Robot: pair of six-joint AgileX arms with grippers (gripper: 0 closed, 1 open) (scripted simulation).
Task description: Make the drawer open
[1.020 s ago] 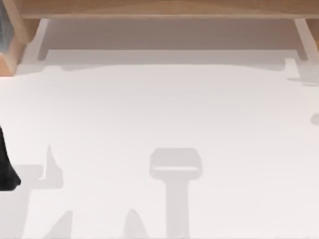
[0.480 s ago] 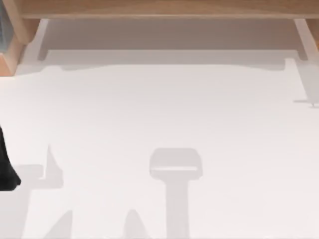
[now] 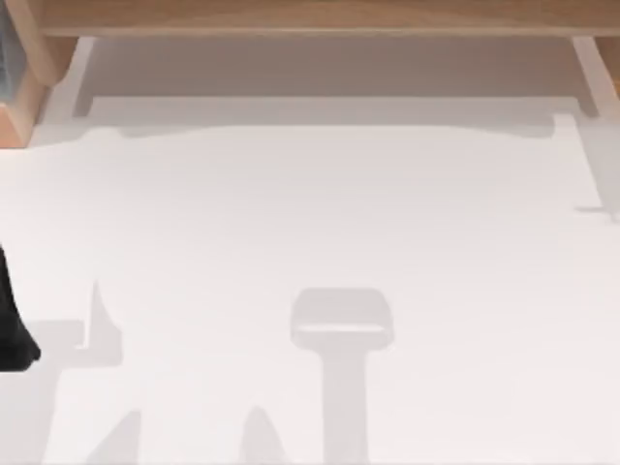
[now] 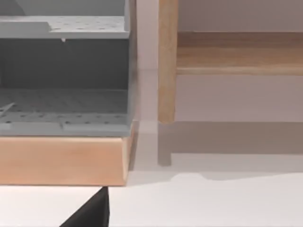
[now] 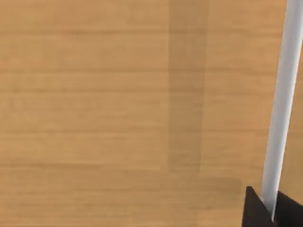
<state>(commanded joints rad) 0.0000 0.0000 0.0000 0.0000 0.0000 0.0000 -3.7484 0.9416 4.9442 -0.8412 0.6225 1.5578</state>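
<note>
The drawer front (image 5: 118, 109) is a light wooden panel seen close up in the right wrist view. Its pale, slim bar handle (image 5: 281, 104) runs along the panel near one side. My right gripper (image 5: 273, 210) sits at the handle's end, with a dark finger pressed against each side of the bar. My left arm (image 3: 12, 325) is parked at the table's left edge in the top view. A dark part of my left gripper (image 4: 90, 215) shows in the left wrist view.
A wooden frame (image 3: 310, 17) spans the far edge of the white table (image 3: 310, 223). At the far left stands a grey perforated shelf unit (image 4: 61, 104) on a wooden base (image 4: 61, 161), beside a wooden post (image 4: 167, 61).
The shadow at the table's far right edge has changed shape and shifted slightly. The left arm has not moved.
</note>
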